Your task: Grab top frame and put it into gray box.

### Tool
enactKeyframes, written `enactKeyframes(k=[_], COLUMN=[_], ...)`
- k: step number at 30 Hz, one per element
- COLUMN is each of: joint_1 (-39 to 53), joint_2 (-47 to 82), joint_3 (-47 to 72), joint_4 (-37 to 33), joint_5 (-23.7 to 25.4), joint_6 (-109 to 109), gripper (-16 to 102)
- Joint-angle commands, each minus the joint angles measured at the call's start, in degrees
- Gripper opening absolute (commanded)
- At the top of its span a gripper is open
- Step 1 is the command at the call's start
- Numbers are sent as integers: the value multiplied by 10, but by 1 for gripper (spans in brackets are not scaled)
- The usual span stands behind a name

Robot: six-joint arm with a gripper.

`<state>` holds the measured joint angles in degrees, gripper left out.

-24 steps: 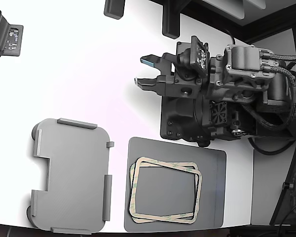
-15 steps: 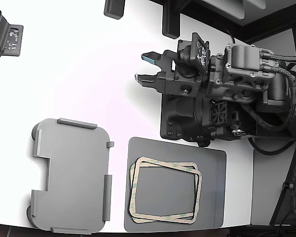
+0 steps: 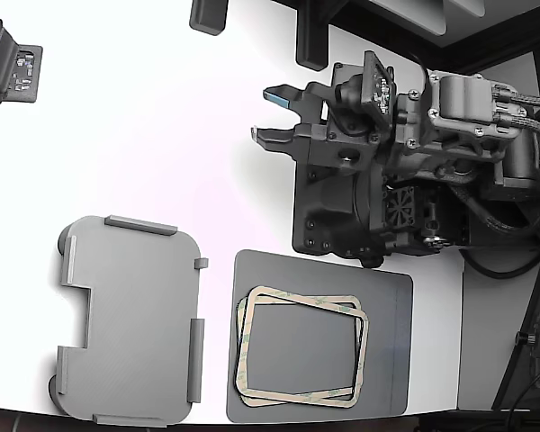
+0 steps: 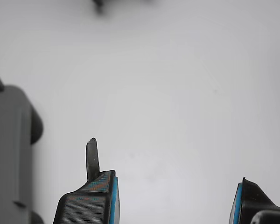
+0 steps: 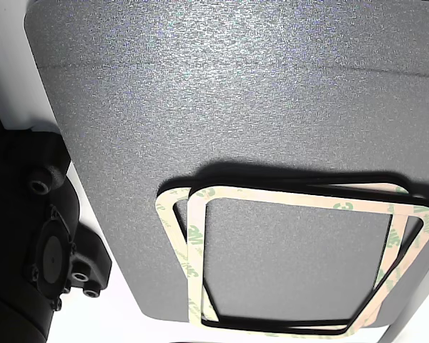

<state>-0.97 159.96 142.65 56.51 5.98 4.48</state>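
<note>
Surface: white tabletop filled most of my exterior view, brightly lit, with a dark gray flat mat lying near the lower edge.
Gripper: I saw the gripper held over bare table, well above the mat in that view and pointing toward the exterior view's left.
Jaws: they stood apart with a clear gap and nothing between them; my wrist view showed only white table past the blue-edged fingertips.
Top frame: the top frame lay flat on the mat, stacked slightly askew on a second frame of the same look, the two touching and overlapping.
Close view: my other view showed the upper one's beige band with green mottling.
Gray box: the gray box sat just beside the mat on the exterior view's left, with nothing in it; one corner showed in my wrist view.
</note>
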Motion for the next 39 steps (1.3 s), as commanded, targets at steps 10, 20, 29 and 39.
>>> enactKeyframes(k=[10, 20, 29, 39], joint_1=[75, 200, 327, 482], joint_2=[-158, -252, -371, -437], joint_3=[-211, -311, -414, -450], joint_4=[109, 215, 317, 377], joint_5=[-13, 22, 51, 51], joint_6=[-404, -692, -969, -1025], gripper=[100, 99, 90, 95])
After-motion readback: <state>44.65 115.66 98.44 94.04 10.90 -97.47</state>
